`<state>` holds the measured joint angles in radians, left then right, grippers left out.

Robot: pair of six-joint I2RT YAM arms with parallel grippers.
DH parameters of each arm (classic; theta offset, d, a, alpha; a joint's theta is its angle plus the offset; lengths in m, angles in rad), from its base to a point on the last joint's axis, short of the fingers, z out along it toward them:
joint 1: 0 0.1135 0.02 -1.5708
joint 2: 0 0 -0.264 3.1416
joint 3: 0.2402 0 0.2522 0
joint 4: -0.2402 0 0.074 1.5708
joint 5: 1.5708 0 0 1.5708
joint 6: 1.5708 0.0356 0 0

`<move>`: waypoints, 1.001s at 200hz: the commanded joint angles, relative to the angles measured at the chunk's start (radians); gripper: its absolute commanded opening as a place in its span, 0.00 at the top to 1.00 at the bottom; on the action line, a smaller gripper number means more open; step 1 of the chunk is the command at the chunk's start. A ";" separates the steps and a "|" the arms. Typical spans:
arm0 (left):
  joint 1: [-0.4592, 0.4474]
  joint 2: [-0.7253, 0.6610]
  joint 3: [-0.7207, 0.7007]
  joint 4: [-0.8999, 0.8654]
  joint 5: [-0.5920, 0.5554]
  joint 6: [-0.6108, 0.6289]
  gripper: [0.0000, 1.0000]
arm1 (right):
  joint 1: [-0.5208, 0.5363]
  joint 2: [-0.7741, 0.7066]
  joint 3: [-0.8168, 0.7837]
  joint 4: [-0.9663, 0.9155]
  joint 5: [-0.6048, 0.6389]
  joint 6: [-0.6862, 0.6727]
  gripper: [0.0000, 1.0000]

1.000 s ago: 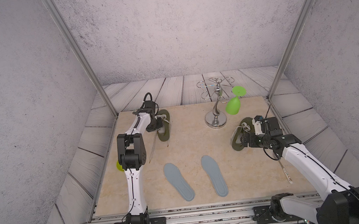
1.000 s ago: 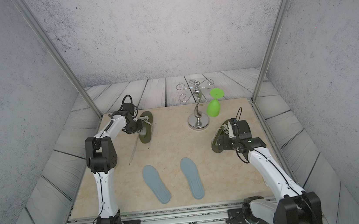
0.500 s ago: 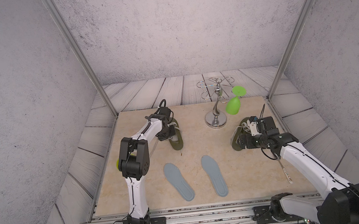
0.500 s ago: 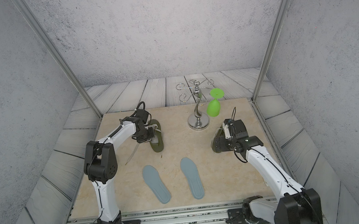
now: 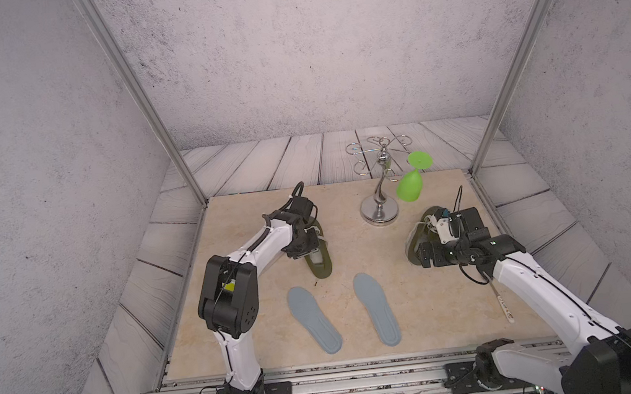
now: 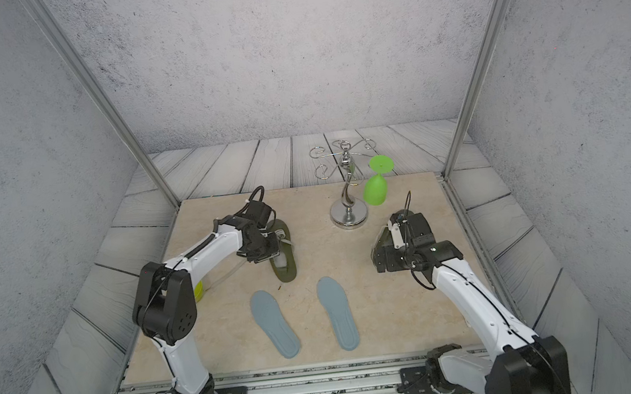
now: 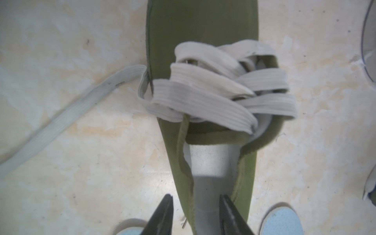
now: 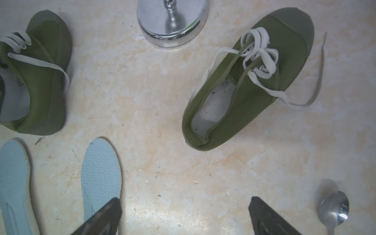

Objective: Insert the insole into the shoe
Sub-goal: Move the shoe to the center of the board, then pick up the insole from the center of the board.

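Note:
Two olive-green laced shoes lie on the beige table. My left gripper [image 5: 310, 253] hovers over the heel of the left shoe [image 5: 319, 263]. In the left wrist view its fingers [image 7: 167, 213] stand apart either side of the side wall of that shoe [image 7: 203, 30], gripping nothing. The right shoe [image 5: 415, 233] lies partly under my right gripper [image 5: 419, 257], which is wide open [image 8: 184, 203] over bare table. Two blue-grey insoles [image 5: 315, 320] [image 5: 377, 309] lie flat side by side in front of the shoes, outside them.
A chrome hanger stand [image 5: 380, 209] with a green plastic wine glass [image 5: 410, 187] hanging from it is at the back right. A spoon [image 5: 503, 304] lies near the table's right edge. Metal frame posts rise at the back corners.
My left gripper dragged the left shoe from the back left towards the table's middle and front, then its jaws parted. The right arm has barely moved and stays open.

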<state>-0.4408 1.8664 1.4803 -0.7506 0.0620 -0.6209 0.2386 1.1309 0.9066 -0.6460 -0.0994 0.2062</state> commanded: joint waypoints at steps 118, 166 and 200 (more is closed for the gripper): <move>0.031 -0.532 -0.548 0.008 0.123 -0.152 0.60 | 0.444 0.066 0.078 0.031 0.133 0.210 0.01; 0.036 -0.688 -0.770 0.074 0.175 -0.249 0.61 | 0.530 0.204 0.119 0.117 0.093 0.244 0.01; 0.036 -0.752 -0.905 0.201 0.252 -0.342 0.65 | 0.586 0.265 0.156 0.158 0.084 0.280 0.01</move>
<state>-0.4114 1.1435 0.6479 -0.6537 0.2478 -0.8646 0.7895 1.3613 1.0183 -0.5369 -0.0101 0.4435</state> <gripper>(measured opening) 0.364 0.988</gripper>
